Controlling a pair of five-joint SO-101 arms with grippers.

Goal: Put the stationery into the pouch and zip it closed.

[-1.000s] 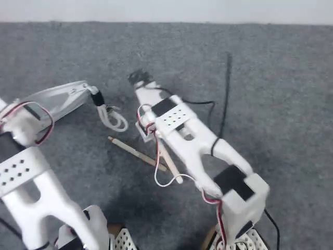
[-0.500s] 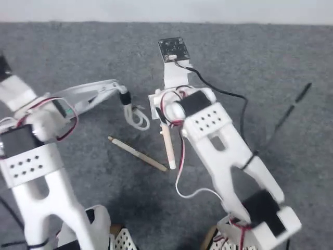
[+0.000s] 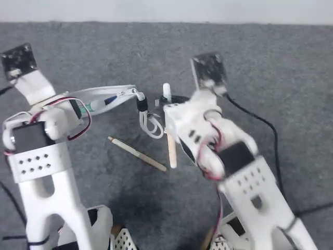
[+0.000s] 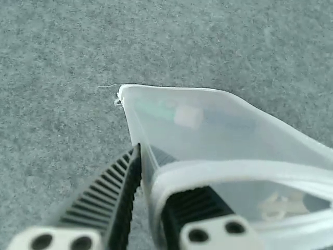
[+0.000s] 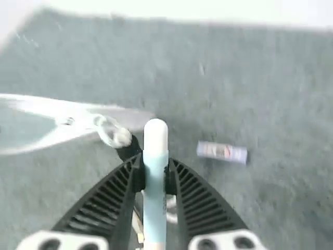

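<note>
The right tool (image 5: 155,167), clamped on a pen (image 5: 155,136) just right of the pouch (image 3: 112,97) that the left tool (image 4: 147,156) grips by its left end, could shove the limp zipper end aside instead of entering, because nothing steadies that free end.

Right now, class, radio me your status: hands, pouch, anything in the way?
Left hand shut on pouch. Right hand shut on pen, beside pouch's end. Pencil loose on mat.

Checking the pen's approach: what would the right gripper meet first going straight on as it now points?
Likely the pouch's zipper end, just beside the held pen; depth is unclear, so it might pass onto the grey mat.
</note>
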